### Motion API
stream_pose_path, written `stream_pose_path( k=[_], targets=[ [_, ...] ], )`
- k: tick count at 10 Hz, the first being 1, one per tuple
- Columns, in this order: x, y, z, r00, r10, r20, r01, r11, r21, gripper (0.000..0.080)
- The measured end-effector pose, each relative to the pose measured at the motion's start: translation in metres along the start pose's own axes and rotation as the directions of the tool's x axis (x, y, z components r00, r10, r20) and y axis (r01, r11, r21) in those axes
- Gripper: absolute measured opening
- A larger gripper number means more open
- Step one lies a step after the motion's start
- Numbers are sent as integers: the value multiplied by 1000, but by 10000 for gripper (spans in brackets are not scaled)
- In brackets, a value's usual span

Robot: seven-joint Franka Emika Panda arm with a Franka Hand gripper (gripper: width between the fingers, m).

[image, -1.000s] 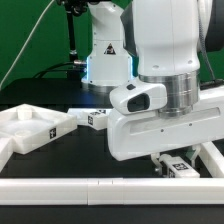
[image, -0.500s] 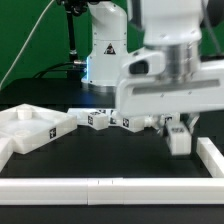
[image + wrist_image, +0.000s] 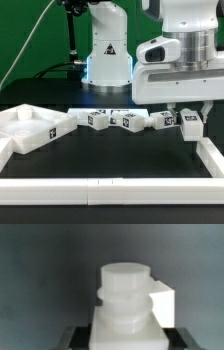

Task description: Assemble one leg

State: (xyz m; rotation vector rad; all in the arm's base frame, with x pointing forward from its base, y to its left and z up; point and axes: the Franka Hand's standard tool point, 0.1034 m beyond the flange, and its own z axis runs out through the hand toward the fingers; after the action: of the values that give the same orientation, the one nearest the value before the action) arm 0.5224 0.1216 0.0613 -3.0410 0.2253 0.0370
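Note:
My gripper is shut on a white leg with a black-and-white tag and holds it lifted above the table at the exterior view's right. In the wrist view the leg stands between the dark fingers and points its peg end toward the camera. Three more legs lie in a row on the black table. The large flat white panel lies at the exterior view's left.
A white frame rail runs along the front of the table, with a side rail at the exterior view's right. The robot's base stands behind the row of legs.
The gripper has risen and moved toward the exterior view's right with the leg in it, uncovering the row of three legs on the table.

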Motion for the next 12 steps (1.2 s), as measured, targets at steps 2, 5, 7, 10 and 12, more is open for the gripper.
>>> stream_pose_path(
  k=[2,5,7,10,12],
  targets=[
    [-57,-20,1,995,97,5,-97,995,-14,284],
    [-99,-33,16,990,138,22,-137,990,-31,284],
    [-101,-32,19,990,138,26,-137,990,-32,284],
    [-118,-37,52,993,117,-2,-117,993,-18,284],
    [-124,-39,59,994,106,-6,-106,994,-16,284]
  ],
)
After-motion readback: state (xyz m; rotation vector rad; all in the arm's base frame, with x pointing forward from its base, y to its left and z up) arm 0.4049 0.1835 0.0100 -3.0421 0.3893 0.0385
